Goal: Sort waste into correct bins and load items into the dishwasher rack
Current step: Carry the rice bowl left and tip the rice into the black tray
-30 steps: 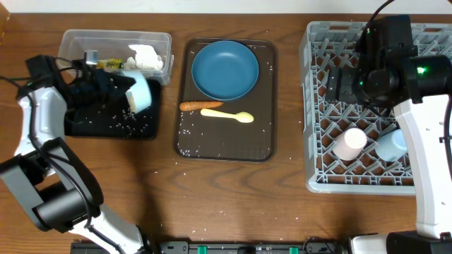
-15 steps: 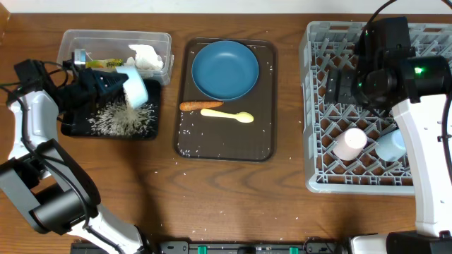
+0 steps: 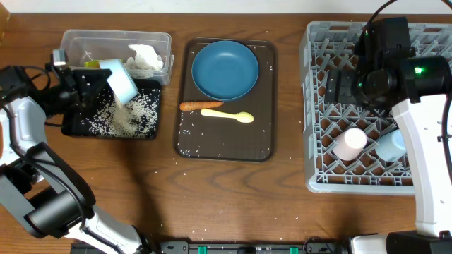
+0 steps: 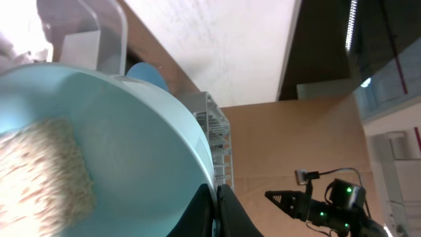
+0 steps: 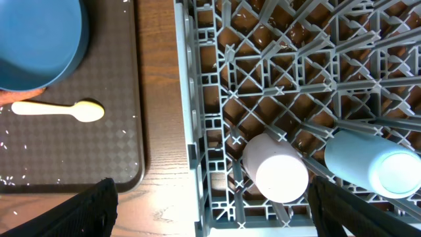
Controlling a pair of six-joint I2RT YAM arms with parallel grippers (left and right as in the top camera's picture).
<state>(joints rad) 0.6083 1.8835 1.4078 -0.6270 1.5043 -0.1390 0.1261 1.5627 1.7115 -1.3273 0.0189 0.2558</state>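
Observation:
My left gripper [image 3: 90, 86] is shut on the rim of the small light blue bowl [image 3: 121, 82] and holds it tipped over the black tray [image 3: 73, 128]. A heap of white rice [image 3: 133, 111] lies in that tray, and rice still clings inside the bowl [image 4: 46, 171], away from where my fingers [image 4: 215, 212] pinch the rim. The clear tub [image 3: 76, 42] holds white tissue [image 3: 145, 58] and a yellow wrapper [image 3: 92, 64]. The dark blue bowl [image 3: 224, 68], carrot [image 3: 191, 106] and yellow spoon [image 3: 227, 116] lie on the brown tray [image 3: 226, 147]. My right gripper [image 5: 212, 192] is open above the rack [image 3: 316, 106].
A pink cup [image 3: 349, 143] and a light blue cup [image 3: 393, 144] lie in the rack's near part; both show in the right wrist view, pink [image 5: 276, 168] and blue [image 5: 371, 164]. Loose rice grains dot the brown tray and the table in front of it.
My left gripper has tipped the light blue bowl and drawn it back and left. Rice has poured out into the black tray. The right arm has not moved.

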